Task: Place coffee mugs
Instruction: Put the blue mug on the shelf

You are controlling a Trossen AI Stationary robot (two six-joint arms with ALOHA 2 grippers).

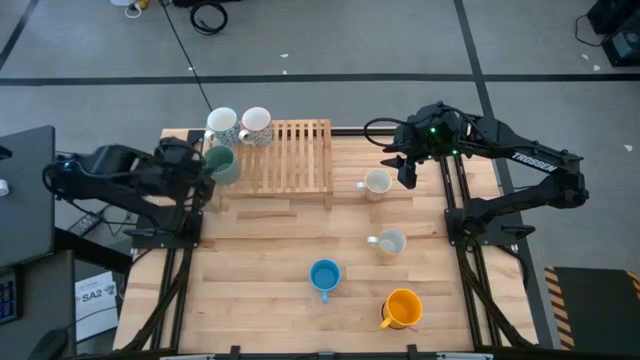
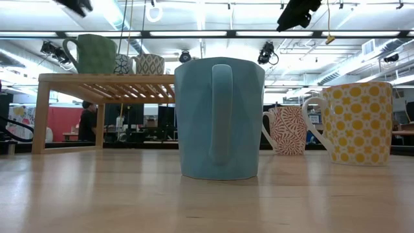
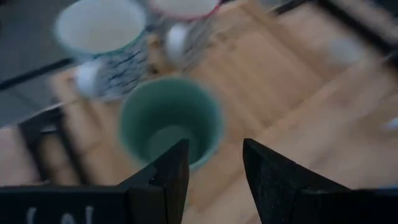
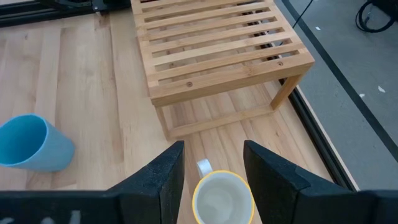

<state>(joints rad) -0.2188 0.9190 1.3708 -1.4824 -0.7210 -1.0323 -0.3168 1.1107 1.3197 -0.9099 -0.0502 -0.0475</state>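
A green mug [image 3: 171, 121] stands upright on its base at the left end of the slatted wooden rack [image 1: 290, 155]. Behind it stand a dark-patterned white mug [image 1: 222, 125] and a pink-rimmed mug [image 1: 256, 125]. My left gripper [image 3: 214, 171] is open, above and just left of the green mug [image 1: 222, 163], with nothing between its fingers. My right gripper [image 4: 211, 168] is open in the air over a cream mug [image 4: 222, 198] that stands on the table right of the rack. A white mug [image 1: 390, 242], a blue mug [image 1: 325, 275] and an orange mug [image 1: 402, 308] stand on the table nearer the front.
The rack's right part [image 4: 211, 43] bears nothing. Bare table [image 1: 250, 270] lies at the front left. In the low view the blue mug [image 2: 220, 116] stands nearest, with a red-patterned mug [image 2: 288, 129] and the yellow-patterned mug [image 2: 359, 123] to its right.
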